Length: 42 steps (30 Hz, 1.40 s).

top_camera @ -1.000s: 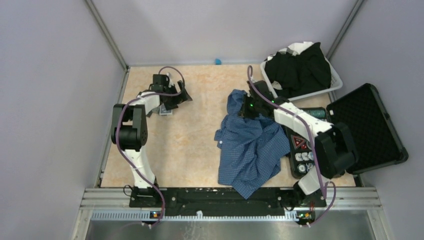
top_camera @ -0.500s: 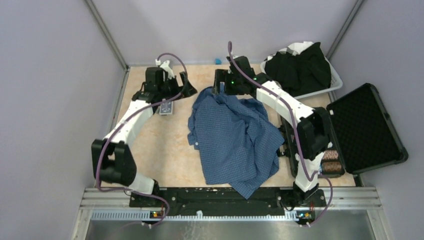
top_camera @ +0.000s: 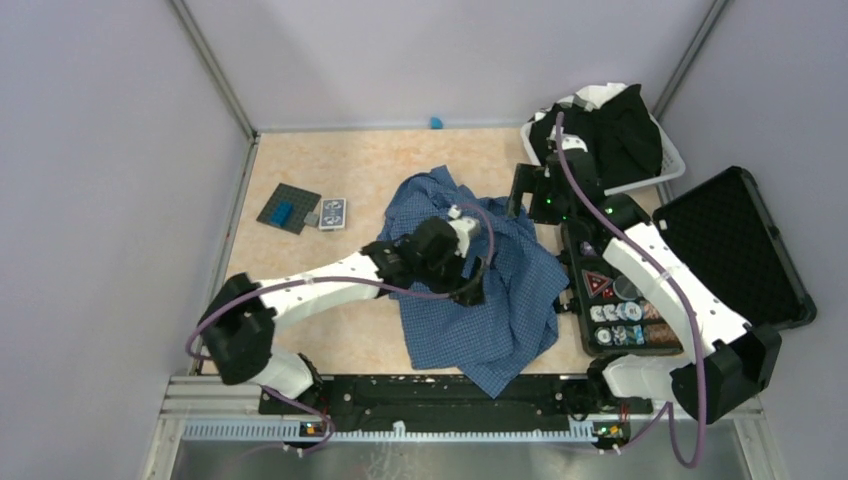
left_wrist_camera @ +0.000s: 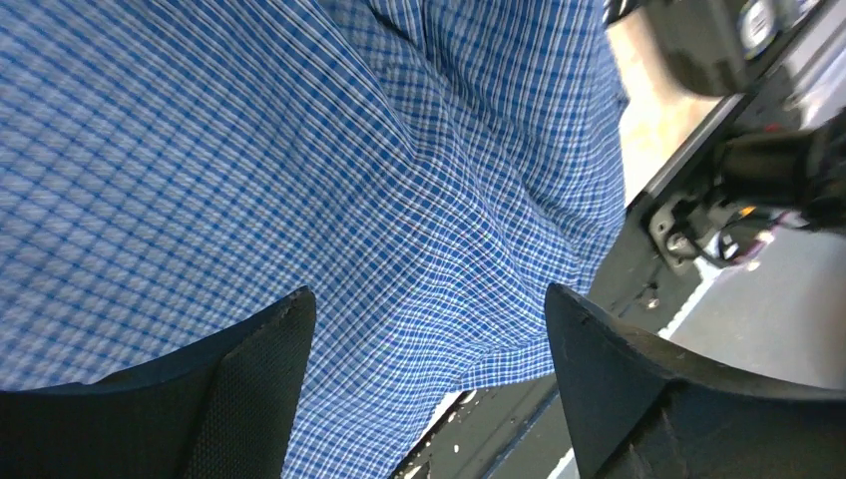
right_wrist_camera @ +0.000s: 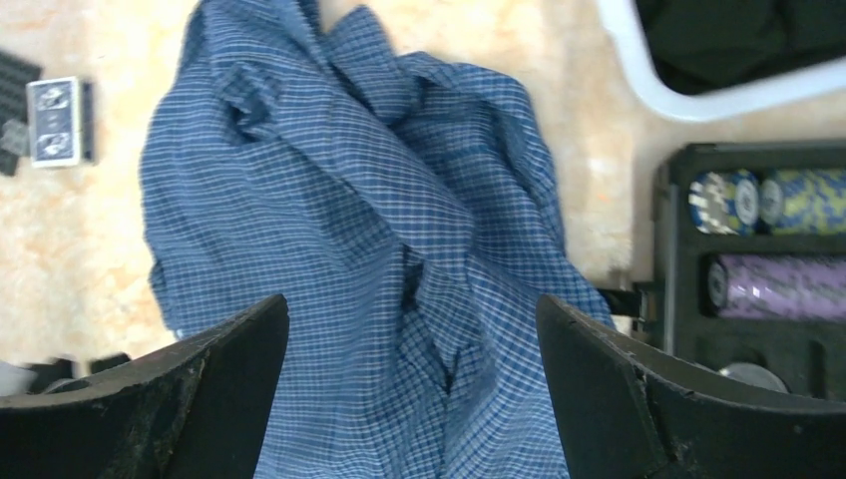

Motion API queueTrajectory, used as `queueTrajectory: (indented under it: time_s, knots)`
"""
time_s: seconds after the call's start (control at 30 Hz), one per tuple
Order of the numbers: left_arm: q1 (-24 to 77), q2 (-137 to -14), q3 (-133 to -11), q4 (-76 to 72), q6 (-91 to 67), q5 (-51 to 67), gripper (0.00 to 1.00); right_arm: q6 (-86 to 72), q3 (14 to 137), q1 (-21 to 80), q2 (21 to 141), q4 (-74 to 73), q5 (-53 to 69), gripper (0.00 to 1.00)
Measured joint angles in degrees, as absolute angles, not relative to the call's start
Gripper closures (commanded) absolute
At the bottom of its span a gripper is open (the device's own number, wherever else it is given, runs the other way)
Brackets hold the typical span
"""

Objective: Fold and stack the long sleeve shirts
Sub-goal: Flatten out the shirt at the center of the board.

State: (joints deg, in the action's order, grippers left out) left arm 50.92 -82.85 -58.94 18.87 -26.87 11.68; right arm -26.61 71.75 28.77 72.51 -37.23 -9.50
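Observation:
The blue checked long sleeve shirt (top_camera: 505,315) lies crumpled in the middle of the table, its hem hanging near the front edge. My left gripper (top_camera: 476,284) hovers low over its middle, jaws open, only cloth (left_wrist_camera: 299,150) below the left gripper (left_wrist_camera: 429,329). At the shirt's back right corner my right gripper (top_camera: 520,192) is raised and open. The right wrist view looks down past the right gripper (right_wrist_camera: 414,339) onto the shirt (right_wrist_camera: 329,200). Black shirts (top_camera: 600,135) fill the white basket (top_camera: 655,178) at the back right.
An open black hard case (top_camera: 735,255) with a tray of poker chips (top_camera: 620,312) stands right of the shirt. A card deck (top_camera: 333,213) and a dark plate with a blue brick (top_camera: 288,208) lie at the back left. A small blue object (top_camera: 436,123) sits by the back wall.
My right gripper opened, let go of the blue shirt and drew back to the right. My left arm swung from the back left corner to above the shirt's middle.

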Motion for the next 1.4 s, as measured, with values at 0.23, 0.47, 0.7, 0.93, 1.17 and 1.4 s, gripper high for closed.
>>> queueTrajectory:
  time_s: [0.23,0.47,0.7,0.93,1.17,1.4]
  knots:
    - [56.3,-97.0,-60.4,16.8,-28.2,8.7,0.49,-27.0,67.7,27.1,70.4,-39.0,-10.7,0.09]
    - [55.2,-98.8,-60.4,17.9,-28.4,2.6,1.00,-27.1,65.1,27.1,70.4,-38.5,-10.6,0.11]
    - [39.6,-92.0,-55.5,22.0,-26.1,-1.8,1.00,-27.0,61.8,27.1,70.4,-37.4,-9.7,0.13]
    - [23.9,-88.3,-62.3,27.1,-21.5,-5.6,1.00,-26.5,58.9,28.0,72.2,-35.7,-8.5,0.13]
    - [23.3,-93.1,-77.9,29.3,-17.8,-5.9,0.67,-26.0,55.7,31.6,76.4,-34.8,-8.5,0.13]
    - [23.5,-94.1,-79.4,31.2,-15.4,-2.3,0.27,-26.1,54.3,31.3,76.7,-34.7,-10.4,0.14]
